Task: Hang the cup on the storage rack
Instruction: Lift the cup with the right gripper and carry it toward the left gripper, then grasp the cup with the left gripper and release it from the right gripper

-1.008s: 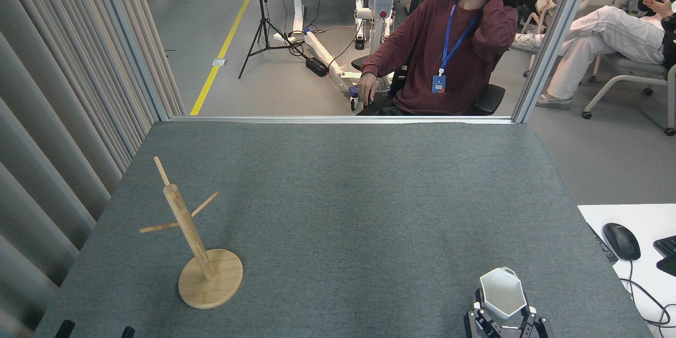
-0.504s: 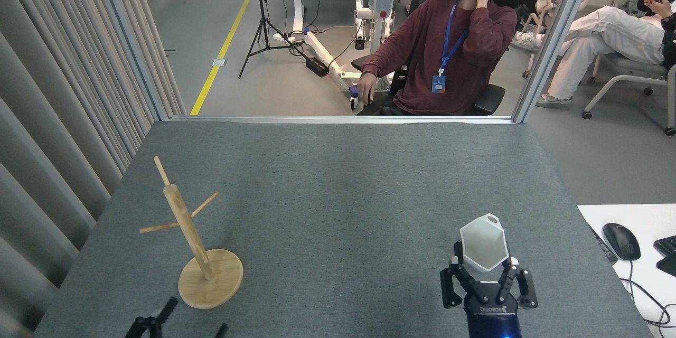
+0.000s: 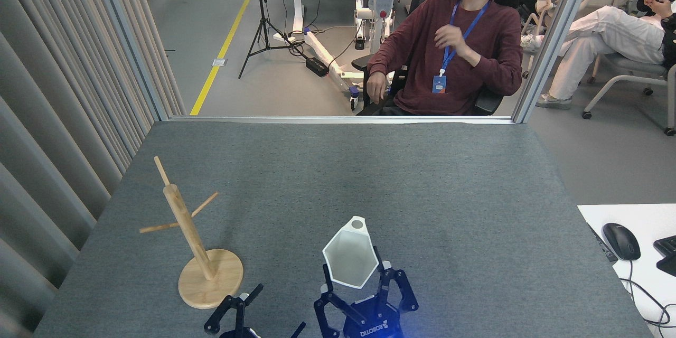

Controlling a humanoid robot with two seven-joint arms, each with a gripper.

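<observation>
Left edge: ribbed curtain wall (image 3: 58, 116) runs close along the table's left side, tight margin there. Storage rack (image 3: 198, 245) sits near-left on the grey table (image 3: 422, 195), disc base flat, post leaning slightly in this view, three thin pegs: one pointing far-left and up, one out left, one out right. Rack has not shifted over the last second.

My left gripper (image 3: 248, 309) has come up into view at the near edge, just right of the rack base. Fingers spread apart, nothing in them. A second ago only its tips showed.

Big change: my right gripper (image 3: 355, 288) has swung from the near-right corner to near-centre, carrying the cup (image 3: 351, 259). Jaws are closed on the cup's lower body, mouth tilted toward me, tab handle with its hole pointing to the far side, on top. Cup is off the table, now near the rack but still apart from it, right of the base.

Judgement: transport roughly half done; the handle hole still has to line up with a peg, probably the right-hand one, since it faces the cup.

Room: middle and far table bare, lots of free space. The two grippers are close together, collision risk. Right edge: white desk with mouse (image 3: 621, 241), well clear. Person (image 3: 454, 47) seated beyond the far rail.
</observation>
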